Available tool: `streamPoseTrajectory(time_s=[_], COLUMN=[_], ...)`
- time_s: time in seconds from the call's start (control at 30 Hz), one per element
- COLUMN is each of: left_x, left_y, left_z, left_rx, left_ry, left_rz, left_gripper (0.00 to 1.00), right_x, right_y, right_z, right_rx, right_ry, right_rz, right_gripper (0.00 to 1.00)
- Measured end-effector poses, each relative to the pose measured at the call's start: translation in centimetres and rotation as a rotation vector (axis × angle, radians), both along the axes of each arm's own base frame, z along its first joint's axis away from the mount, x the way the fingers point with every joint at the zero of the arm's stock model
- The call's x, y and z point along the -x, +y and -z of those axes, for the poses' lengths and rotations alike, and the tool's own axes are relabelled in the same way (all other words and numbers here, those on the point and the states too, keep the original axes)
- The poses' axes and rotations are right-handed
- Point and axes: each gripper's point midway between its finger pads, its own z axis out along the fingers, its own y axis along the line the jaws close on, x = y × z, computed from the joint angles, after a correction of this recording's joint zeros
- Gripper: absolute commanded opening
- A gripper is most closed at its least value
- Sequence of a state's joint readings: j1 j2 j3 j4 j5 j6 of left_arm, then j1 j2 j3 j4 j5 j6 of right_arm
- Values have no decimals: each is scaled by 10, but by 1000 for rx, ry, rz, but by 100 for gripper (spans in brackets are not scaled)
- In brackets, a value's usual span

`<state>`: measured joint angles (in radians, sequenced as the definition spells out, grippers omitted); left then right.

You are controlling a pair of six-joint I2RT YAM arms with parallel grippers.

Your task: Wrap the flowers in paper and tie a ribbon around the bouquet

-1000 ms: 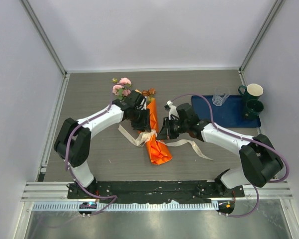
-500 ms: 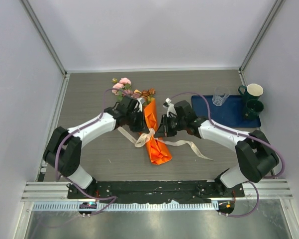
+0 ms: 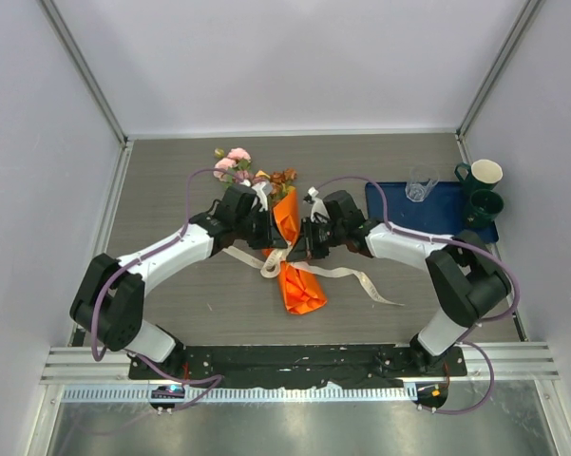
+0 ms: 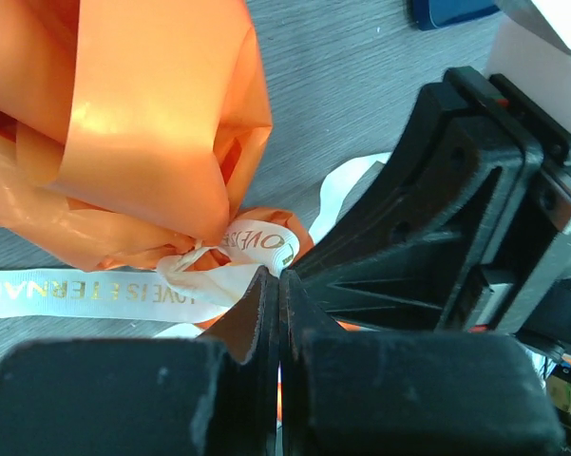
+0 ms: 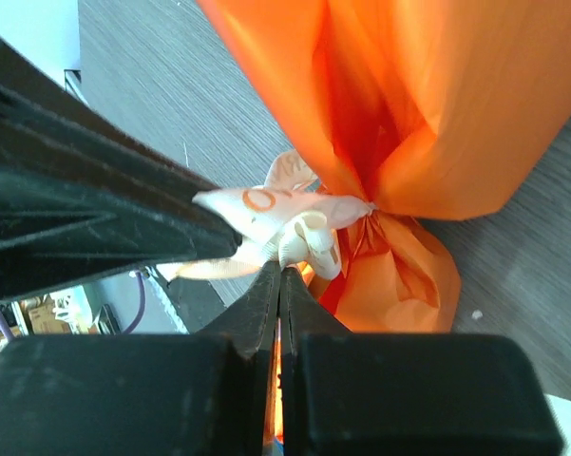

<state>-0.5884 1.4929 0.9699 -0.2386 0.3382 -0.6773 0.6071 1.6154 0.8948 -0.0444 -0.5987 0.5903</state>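
Bouquet (image 3: pixel 300 287) lying mid-table, ribbon (image 4: pixel 95 294) knotted round its waist
The cream ribbon with gold print cinches the orange paper (image 3: pixel 287 213) cone at its narrow middle; pink and brown flowers (image 3: pixel 233 163) stick out the far end. The left gripper (image 4: pixel 277 275) and right gripper (image 5: pixel 280 271) meet tip to tip at the knot, each with jaws pressed together on a fold of ribbon. Loose tails trail across the grey table (image 3: pixel 171 180); a blue tray (image 3: pixel 437 224) with green mugs (image 3: pixel 483 204) sits well to the right
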Motion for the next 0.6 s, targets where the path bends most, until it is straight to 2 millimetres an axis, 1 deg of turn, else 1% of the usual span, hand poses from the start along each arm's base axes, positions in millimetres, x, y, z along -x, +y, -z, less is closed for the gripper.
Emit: streamPoseTrajectory(time_s=[0.1, 0.33, 0.53, 0.6], left_x=[1, 7, 15, 17], left_y=[-1, 2, 8, 10], left_z=[0, 6, 12, 16], left_rx=[4, -8, -27, -38], left_ry=[3, 21, 39, 48], left_rz=[5, 15, 19, 18], left_gripper=[0, 0, 0, 0], right_x=[-5, -16, -24, -24], right_y=[4, 6, 11, 12], right_z=[4, 14, 9, 8], right_rx=[-3, 28, -7, -24], right_ry=[-4, -30, -71, -69], right_rz=[-8, -4, 15, 19], right_gripper=[1, 2, 9, 15])
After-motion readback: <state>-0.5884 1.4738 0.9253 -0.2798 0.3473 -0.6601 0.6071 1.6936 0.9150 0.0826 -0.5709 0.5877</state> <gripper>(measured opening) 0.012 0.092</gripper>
